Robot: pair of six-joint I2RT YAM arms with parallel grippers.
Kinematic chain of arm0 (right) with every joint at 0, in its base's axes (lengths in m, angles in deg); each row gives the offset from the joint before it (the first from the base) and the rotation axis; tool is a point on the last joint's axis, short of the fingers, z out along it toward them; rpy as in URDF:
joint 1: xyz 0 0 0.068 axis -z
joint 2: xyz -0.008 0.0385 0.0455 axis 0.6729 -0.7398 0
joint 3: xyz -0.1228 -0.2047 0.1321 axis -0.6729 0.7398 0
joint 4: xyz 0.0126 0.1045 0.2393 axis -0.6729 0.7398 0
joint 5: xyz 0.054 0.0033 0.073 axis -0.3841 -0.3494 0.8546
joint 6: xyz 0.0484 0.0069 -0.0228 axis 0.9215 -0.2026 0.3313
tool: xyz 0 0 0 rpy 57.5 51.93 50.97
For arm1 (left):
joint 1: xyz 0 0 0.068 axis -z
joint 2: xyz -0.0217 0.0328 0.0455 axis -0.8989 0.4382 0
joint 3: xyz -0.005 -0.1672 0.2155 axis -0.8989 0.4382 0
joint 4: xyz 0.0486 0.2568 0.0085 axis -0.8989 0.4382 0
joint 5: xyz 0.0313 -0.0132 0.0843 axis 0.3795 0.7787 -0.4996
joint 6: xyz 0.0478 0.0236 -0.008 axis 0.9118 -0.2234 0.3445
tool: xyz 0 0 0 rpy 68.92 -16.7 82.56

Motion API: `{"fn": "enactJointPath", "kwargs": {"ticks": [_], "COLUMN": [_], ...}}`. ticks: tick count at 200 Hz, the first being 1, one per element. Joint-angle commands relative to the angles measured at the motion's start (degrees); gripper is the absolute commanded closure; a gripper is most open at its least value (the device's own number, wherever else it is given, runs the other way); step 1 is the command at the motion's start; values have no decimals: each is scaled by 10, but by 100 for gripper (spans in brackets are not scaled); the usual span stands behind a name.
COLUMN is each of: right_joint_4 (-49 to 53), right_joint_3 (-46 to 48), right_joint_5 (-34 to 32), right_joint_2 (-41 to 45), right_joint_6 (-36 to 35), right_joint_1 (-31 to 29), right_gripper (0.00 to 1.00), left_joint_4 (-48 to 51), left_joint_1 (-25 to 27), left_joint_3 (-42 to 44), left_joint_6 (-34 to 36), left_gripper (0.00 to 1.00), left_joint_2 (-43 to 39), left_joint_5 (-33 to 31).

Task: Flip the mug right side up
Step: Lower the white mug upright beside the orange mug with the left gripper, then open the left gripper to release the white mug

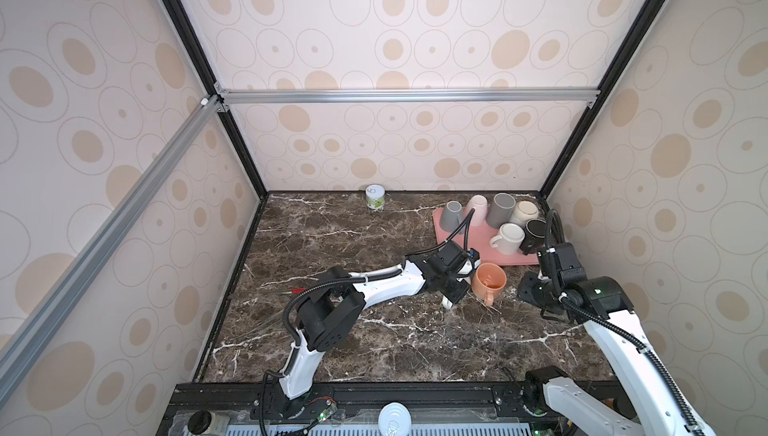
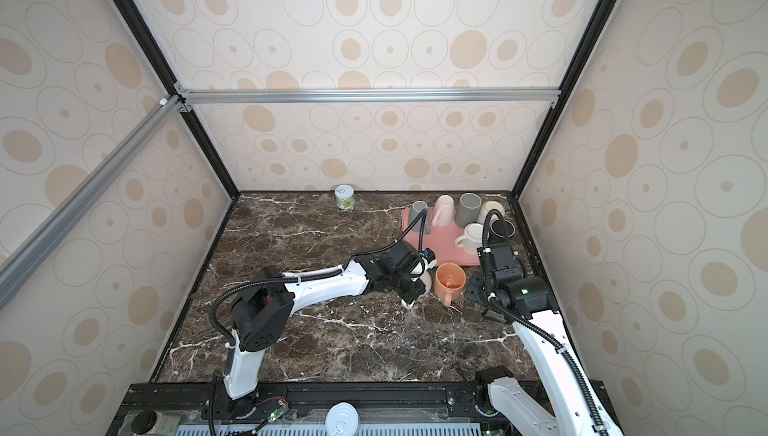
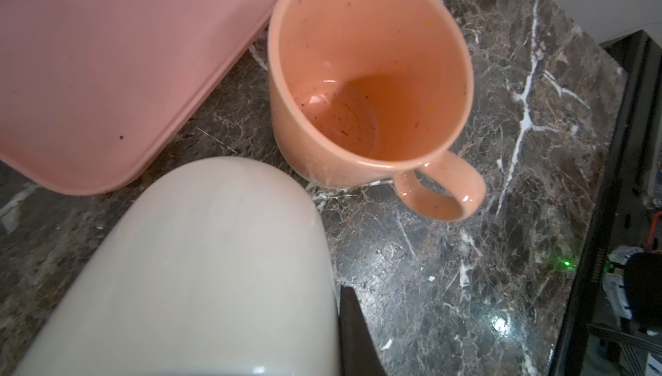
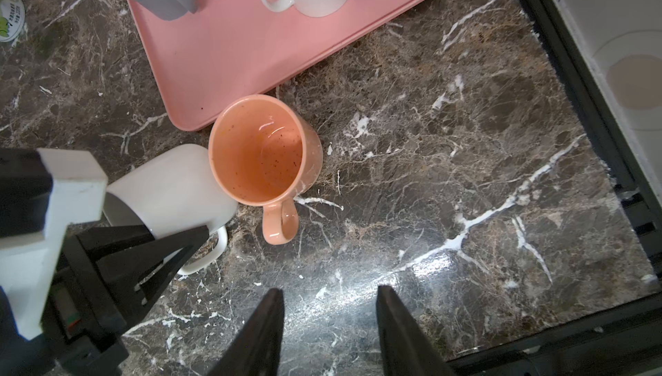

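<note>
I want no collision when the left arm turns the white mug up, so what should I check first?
1. Left gripper shut on white mug at its rim: ok.
2. White mug upright: not ok, it lies on its side.
3. Gap between white mug and orange mug: cannot tell, they look touching.
4. Right gripper open, empty, clear of both mugs: ok.
5. Orange mug upright, off the tray: ok.

Bright, even light; glare on the marble tabletop [image 4: 422, 274] (wide-angle edges bend).
</note>
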Motion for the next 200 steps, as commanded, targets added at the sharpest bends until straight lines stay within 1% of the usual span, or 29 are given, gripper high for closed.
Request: {"fn": "enactJointPath", "kwargs": {"ticks": [1, 23, 70, 81, 117, 159, 200], "right_joint_4": [-9, -10, -10, -11, -18, -24, -23], "right_joint_3": [9, 13, 25, 28, 37, 42, 46], "right_joint_5": [18, 21, 22, 22, 28, 40, 46], "right_joint_2": [-5, -3, 10, 13, 17, 17, 37], "right_joint_6": [-15, -19, -18, -17, -14, -7, 1], "right_joint_1": [10, 15, 19, 19, 20, 21, 20], "right_gripper": [54, 54, 54, 54, 54, 54, 54], "left_joint_4": [15, 16, 10, 9, 15, 26, 33], "left_joint_1": [8, 9, 9, 9, 10, 10, 8], "left_joint_3": [-40, -43, -49, -50, -59, -68, -62], "left_joint_6": [5, 2, -3, -4, -5, -2, 11], "left_gripper": [96, 93, 73, 70, 64, 62, 58], "left_joint_2": [5, 11, 12, 11, 7, -10, -54], "left_joint_5": [-19, -20, -20, -18, -17, -23, -54]}}
